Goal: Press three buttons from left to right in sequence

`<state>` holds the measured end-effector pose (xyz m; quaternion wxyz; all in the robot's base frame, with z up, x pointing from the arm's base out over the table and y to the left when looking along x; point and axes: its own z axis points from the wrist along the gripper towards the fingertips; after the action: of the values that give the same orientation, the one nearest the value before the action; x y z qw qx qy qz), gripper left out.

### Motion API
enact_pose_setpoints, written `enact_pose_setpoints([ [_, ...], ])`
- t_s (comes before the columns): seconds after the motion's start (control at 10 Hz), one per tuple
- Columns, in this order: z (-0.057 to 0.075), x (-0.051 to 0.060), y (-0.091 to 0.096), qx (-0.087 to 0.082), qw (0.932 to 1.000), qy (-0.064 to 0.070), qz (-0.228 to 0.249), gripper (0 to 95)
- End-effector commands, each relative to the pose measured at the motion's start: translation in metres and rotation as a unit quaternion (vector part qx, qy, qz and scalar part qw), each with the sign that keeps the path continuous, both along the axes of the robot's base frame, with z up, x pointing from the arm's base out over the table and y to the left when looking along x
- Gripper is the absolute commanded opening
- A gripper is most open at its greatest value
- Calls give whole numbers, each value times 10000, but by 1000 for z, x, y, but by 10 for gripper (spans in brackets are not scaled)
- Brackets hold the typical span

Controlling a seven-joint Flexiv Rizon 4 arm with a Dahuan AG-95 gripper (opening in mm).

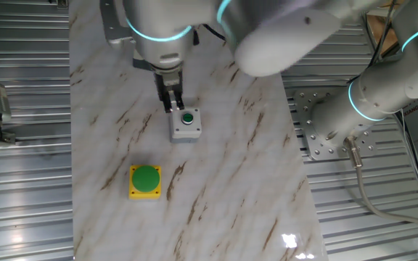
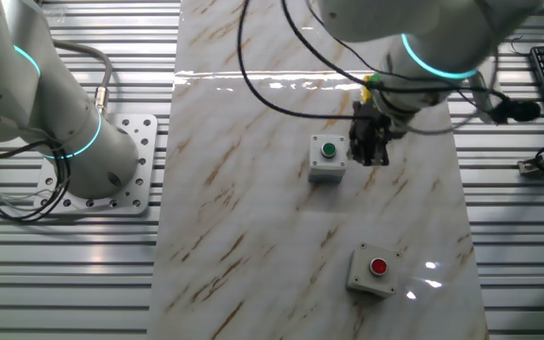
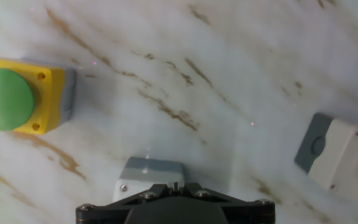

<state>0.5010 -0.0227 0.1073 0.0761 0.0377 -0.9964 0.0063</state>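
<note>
Hovering at the grey box with the dark-green button [image 1: 186,123], the gripper [image 1: 173,105] sits just beside the box's far edge in one fixed view, fingers pointing down at the marble-patterned table [image 1: 252,188]. From the other fixed view the gripper [image 2: 370,149] is to the right of the same box [image 2: 328,158], near it; contact cannot be told. Hand view: the gripper body fills the bottom edge and the top corner of that grey box [image 3: 149,177] pokes out just above it. Whether the fingers are open or closed cannot be told

Yellow box with the large green dome button [image 1: 145,180] sits on the table nearer the camera in the one fixed view, apart from the middle box; in hand view it is at the left edge [image 3: 20,96], upright, dome intact. Grey box with the red button [image 2: 374,269] lies toward the near edge in the other fixed view, well apart from the gripper; hand view catches it at the right edge [image 3: 344,158], red button partly cut off

All three boxes rest flat on the tabletop. The robot's own base [image 2: 74,142] stands on the metal plate beside the table
</note>
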Motion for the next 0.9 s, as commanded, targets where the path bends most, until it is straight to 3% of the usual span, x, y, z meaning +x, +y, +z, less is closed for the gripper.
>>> enact_pose_setpoints([
  [0.1,0,0,5,-14,10000,35,-73,0],
  [0.5,-4,-16,12,-10,9998,-112,-181,0],
  [0.9,-4,-24,18,-29,9996,-134,-236,0],
])
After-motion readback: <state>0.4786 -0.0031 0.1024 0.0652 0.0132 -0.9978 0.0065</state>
